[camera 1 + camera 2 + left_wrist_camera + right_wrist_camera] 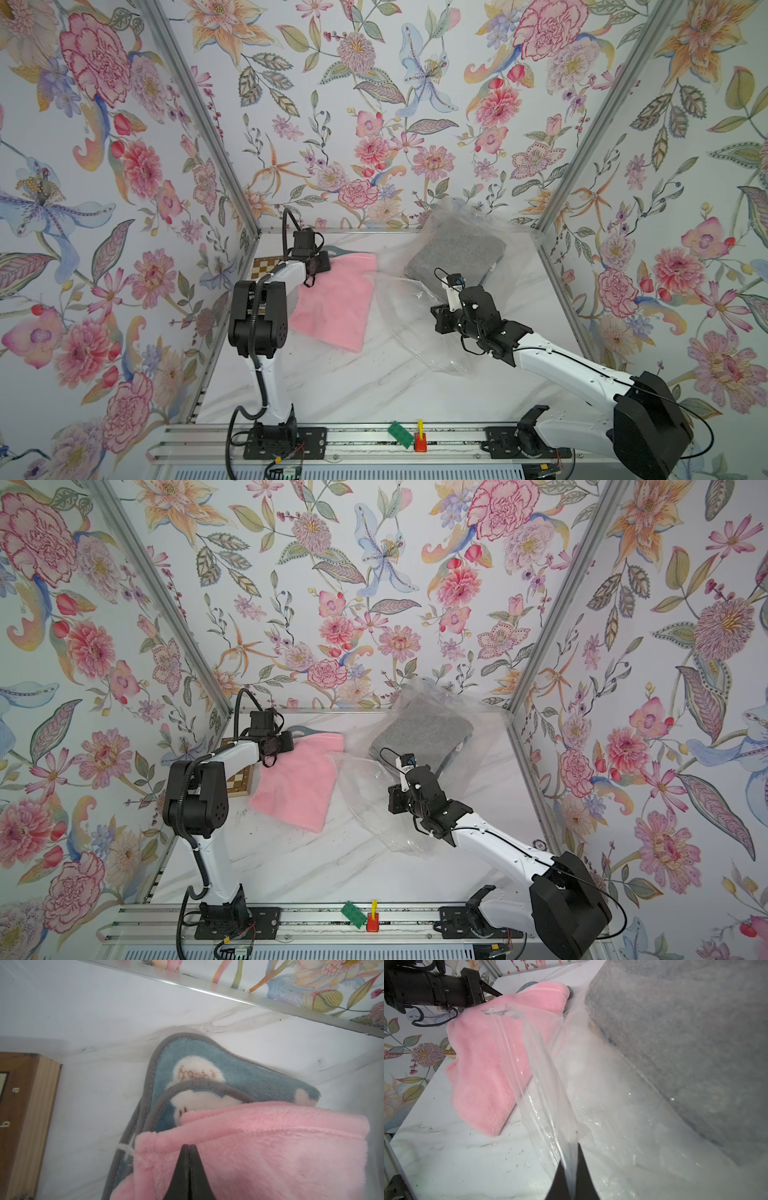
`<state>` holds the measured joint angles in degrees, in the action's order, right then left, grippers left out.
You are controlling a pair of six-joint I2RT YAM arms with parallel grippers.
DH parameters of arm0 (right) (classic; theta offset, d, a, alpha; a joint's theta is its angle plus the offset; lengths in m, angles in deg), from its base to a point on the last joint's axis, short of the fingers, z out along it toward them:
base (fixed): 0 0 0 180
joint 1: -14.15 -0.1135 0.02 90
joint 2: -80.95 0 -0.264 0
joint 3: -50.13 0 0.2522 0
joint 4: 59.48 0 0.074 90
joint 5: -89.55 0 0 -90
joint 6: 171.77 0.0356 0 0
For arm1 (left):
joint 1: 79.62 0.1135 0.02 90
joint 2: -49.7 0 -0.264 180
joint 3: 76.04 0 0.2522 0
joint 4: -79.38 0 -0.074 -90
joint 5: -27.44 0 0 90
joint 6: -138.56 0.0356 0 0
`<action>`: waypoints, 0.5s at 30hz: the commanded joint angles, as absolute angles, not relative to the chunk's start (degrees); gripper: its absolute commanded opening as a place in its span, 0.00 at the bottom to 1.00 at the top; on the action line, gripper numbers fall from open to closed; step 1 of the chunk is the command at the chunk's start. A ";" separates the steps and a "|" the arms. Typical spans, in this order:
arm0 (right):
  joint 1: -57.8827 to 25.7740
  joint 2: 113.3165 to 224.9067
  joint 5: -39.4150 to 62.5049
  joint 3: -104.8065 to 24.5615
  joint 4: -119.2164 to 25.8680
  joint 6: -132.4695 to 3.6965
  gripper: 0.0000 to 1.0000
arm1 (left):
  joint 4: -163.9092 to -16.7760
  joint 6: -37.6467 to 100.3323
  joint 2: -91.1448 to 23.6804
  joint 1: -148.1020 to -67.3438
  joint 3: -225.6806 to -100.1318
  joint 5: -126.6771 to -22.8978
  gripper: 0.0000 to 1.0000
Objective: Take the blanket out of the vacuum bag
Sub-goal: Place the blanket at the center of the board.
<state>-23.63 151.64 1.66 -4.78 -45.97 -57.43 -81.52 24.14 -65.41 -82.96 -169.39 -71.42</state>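
The right pincer point(572, 1145) is clamped on a lip of the vacuum bag point(529, 1068), with the clear film running up between its jaws. The left pincer point(188, 1146) is closed tight with its tips on a corner of the pink blanket point(259, 1147); whether any pile is caught I cannot tell. The step looks like drawing the pink blanket clear of the bag's mouth. It is best pulled low along the bench point(332, 386), away from the right pincer, while that one anchors the film. Mind the blue blanket point(207, 1076) lying under it, just ahead of the left tips. Beyond the right pincer the bag holds a folded grey blanket point(455, 253). The pink one appears to lie outside the film, beside the mouth.
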 commanded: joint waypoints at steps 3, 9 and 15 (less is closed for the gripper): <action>-23.36 149.17 0.53 -5.78 -45.08 -56.81 0.00 | -84.76 24.09 -58.62 -83.22 -167.01 -74.45 0.00; -23.69 147.62 -0.19 -4.85 -44.94 -56.55 0.00 | -90.74 24.29 -52.54 -83.16 -162.11 -76.69 0.00; -23.89 147.48 -0.19 -4.72 -44.99 -56.45 0.00 | -97.81 25.27 -49.08 -83.31 -157.70 -78.50 0.00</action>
